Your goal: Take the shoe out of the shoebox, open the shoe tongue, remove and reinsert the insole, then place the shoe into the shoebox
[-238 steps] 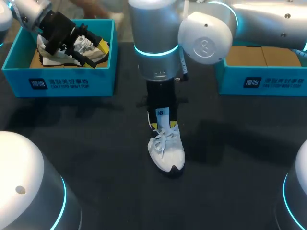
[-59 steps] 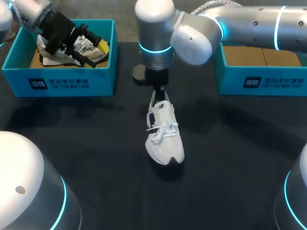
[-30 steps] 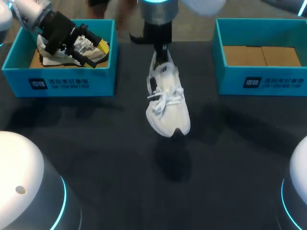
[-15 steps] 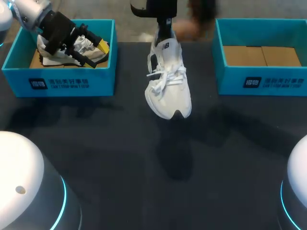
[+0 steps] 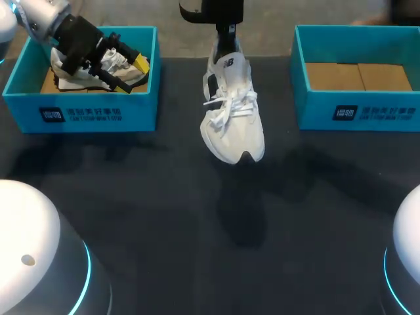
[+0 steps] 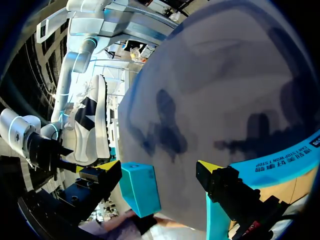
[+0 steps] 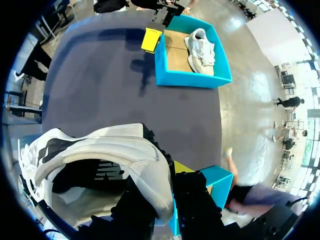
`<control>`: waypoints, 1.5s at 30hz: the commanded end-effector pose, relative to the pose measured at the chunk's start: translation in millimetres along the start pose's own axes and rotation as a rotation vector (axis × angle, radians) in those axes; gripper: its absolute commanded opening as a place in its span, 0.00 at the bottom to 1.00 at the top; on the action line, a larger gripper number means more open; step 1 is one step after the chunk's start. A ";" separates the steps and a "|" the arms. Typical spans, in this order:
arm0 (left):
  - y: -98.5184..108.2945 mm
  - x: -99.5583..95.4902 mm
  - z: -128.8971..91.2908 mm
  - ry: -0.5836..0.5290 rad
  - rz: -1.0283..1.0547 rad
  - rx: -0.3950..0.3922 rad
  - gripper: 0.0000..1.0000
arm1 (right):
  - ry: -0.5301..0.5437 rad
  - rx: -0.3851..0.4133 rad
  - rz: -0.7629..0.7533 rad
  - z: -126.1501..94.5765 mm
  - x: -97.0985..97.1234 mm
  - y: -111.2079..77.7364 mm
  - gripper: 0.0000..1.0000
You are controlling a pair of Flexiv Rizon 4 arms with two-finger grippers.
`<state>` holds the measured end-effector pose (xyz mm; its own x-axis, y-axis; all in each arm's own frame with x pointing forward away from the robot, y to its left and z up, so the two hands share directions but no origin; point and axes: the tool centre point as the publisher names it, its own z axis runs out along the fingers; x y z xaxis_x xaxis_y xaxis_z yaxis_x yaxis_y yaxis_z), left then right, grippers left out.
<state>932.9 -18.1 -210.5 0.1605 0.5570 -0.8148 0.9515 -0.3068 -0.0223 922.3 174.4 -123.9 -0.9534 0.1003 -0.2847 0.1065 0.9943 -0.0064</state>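
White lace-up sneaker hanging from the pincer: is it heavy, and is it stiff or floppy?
Probably light: the white lace-up sneaker hangs in the air from only the right pincer's pinch at its heel. Likely fairly stiff, since no sag shows. Its loose white laces look floppy and could swing.

Left gripper [image 6: 157, 169] spread wide; right gripper [image 7: 164, 197] raised, pinching the shoe [image 5: 233, 111] heel
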 end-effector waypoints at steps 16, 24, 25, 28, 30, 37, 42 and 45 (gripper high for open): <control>0.1 -0.4 -0.4 0.003 0.001 0.001 1.00 | -0.046 -0.014 -0.037 9.3 -28.9 -64.5 0.00; 0.1 -0.4 -0.4 0.003 0.001 0.001 1.00 | -0.018 -0.036 -0.029 29.4 -56.1 -145.0 0.00; 0.1 -0.4 -0.4 0.003 0.001 0.001 1.00 | -0.015 -0.040 -0.027 32.4 -60.2 -155.4 0.00; 0.1 -0.4 -0.4 0.003 0.001 0.001 1.00 | -0.019 -0.033 -0.028 39.8 -73.3 -185.6 0.00; 0.1 -0.4 -0.4 0.003 0.001 0.001 1.00 | -0.017 -0.034 -0.025 44.1 -82.0 -204.7 0.00; 0.1 -0.4 -0.4 0.003 0.001 0.001 1.00 | -0.014 0.026 -0.001 62.1 -104.7 -261.2 0.00; 0.1 -0.4 -0.4 0.003 0.001 0.001 1.00 | -0.017 0.040 0.041 70.4 -115.4 -290.1 0.00; 0.1 -0.4 -0.4 0.003 0.001 0.001 1.00 | -0.011 0.054 0.081 73.3 -118.8 -297.9 0.00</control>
<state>932.9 -18.2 -210.5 0.1605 0.5570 -0.8148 0.9515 -0.3068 -0.0223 1023.4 -127.6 -159.0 -0.9373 0.1755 -0.3011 0.2108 0.9735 -0.0886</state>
